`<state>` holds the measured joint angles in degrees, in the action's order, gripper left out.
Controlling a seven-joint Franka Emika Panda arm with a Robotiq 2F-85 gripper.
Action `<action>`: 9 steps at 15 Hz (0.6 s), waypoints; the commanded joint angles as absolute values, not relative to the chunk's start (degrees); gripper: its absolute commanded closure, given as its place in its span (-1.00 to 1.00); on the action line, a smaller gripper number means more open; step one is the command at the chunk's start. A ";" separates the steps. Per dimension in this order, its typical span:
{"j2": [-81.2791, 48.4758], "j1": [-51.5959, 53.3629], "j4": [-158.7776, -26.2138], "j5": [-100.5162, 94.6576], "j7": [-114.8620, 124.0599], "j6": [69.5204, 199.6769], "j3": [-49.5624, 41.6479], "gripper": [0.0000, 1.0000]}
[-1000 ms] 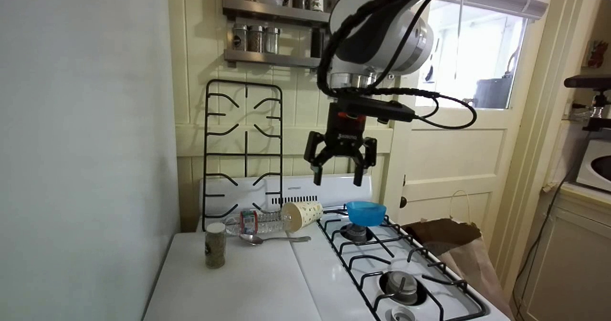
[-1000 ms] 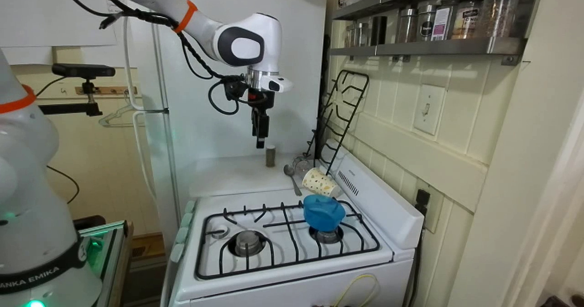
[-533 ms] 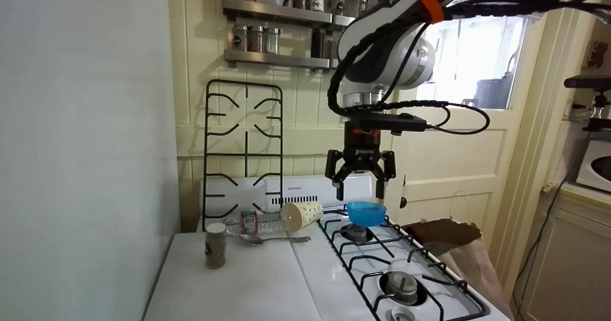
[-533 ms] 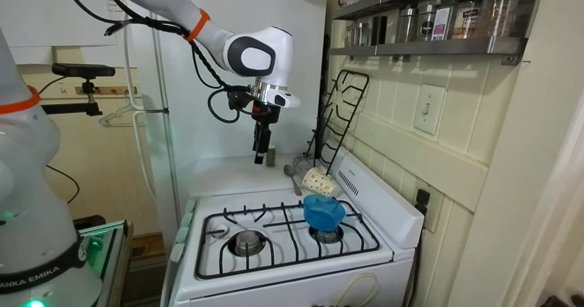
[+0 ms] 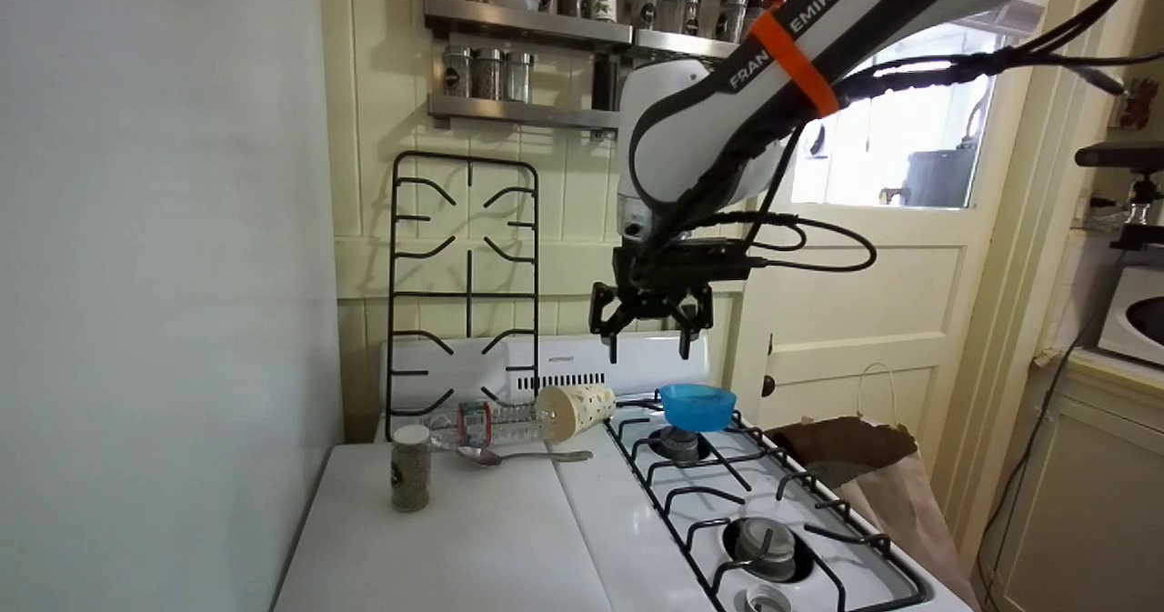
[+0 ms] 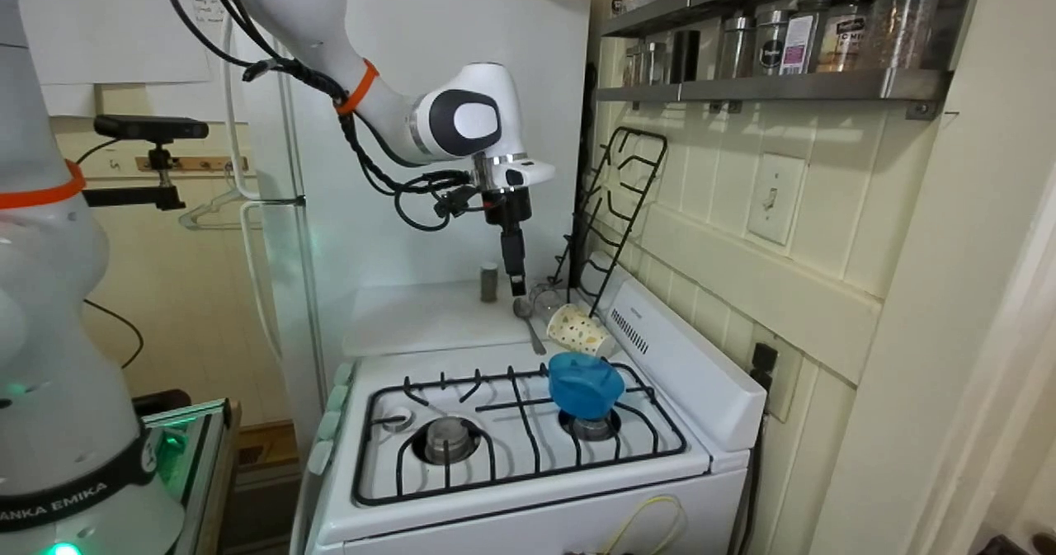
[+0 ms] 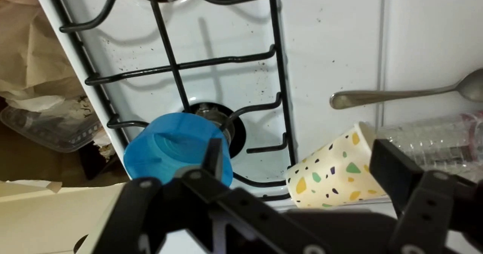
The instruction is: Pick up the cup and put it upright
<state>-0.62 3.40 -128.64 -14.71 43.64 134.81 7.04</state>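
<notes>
Because the cup [image 5: 579, 412] lies on its side, I judge from my station that I am lining up for a grasp, with the lifting and righting all to come; in an exterior view its base points toward the blue container [image 5: 697, 407] and its mouth away from it, toward a clear bottle [image 5: 482, 425] lying farther off from the container; whether the bottle's neck enters the mouth, I cannot tell; my gripper [image 5: 648, 355] hangs higher than the container, pointing down, its fingers [image 5: 613, 348] spread wide with nothing between them, presumably so they can straddle the cup.

In an exterior view I get the gripper nearly edge-on, so the gap is hidden there; a shaker [image 6: 488, 283] stands upright, well apart from the container; I expect it to stay out of my way.

Through the wrist view the container appears to sit on the burner grate [image 7: 176, 66], borne by its bars, while the cup lies between container and bottle; I suspect those neighbours leave it little room to shift; a spoon [image 7: 353, 98] lies well apart from the container, near the bottle; my fingers spread nearly along the cup's length, so I would turn the wrist before descending; otherwise a tip might nudge the container or the bottle.
</notes>
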 commanded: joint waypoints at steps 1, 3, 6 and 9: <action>-1.51 4.27 -128.38 -15.24 44.90 135.66 6.04 -1.00; -2.62 4.39 -127.68 -15.46 45.76 135.87 5.76 -1.00; -2.75 4.40 -127.29 -15.48 45.89 135.87 5.71 -1.00; -6.59 5.48 -123.70 -22.36 53.70 133.22 5.58 -1.00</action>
<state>-2.96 3.60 -127.20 -16.46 46.86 135.76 6.46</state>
